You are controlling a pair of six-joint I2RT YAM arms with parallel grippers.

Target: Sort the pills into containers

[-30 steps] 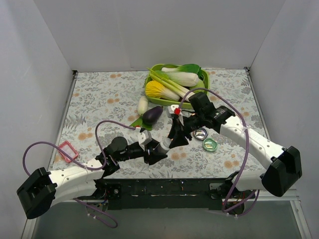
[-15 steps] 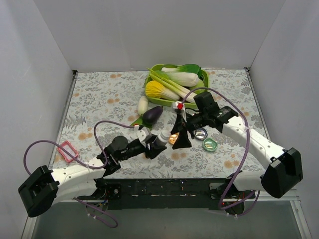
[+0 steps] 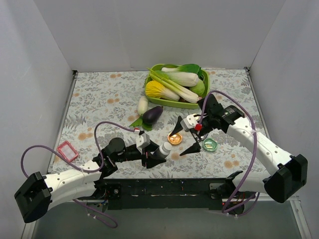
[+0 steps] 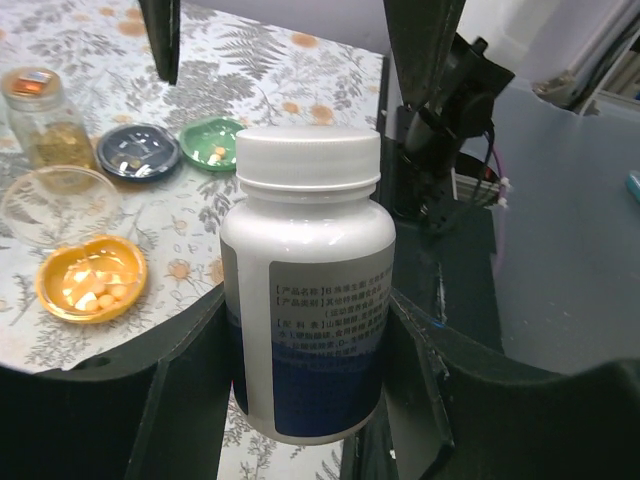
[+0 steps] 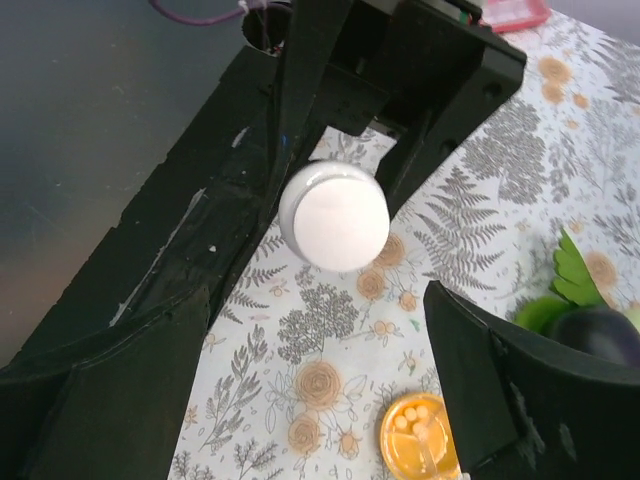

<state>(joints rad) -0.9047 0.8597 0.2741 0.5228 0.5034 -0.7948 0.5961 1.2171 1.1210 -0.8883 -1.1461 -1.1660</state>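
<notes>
top view: your left hand (image 3: 158,153) clamps the white plastic pill bottle (image 3: 162,149) beside the small round orange dish (image 3: 174,139); right hand (image 3: 183,138) spread wide over it. left wrist: dark blue dish (image 4: 140,152) beside green dish (image 4: 212,157). right wrist: pills (image 5: 415,425) in orange dish.

Left wrist view: label print on bottle (image 4: 308,290) too blurred to read; right gripper (image 3: 176,144) fingers (image 4: 160,35) cut off by top edge.
Right wrist view: only bottle cap shows, body hidden behind it; orange dish (image 5: 420,437) cropped by bottom edge, eggplant (image 5: 598,335) by right edge.
Top view: dark blue dish (image 4: 140,152) apparently mostly hidden under right gripper; pills in green dish (image 3: 210,145) too small to count.
</notes>
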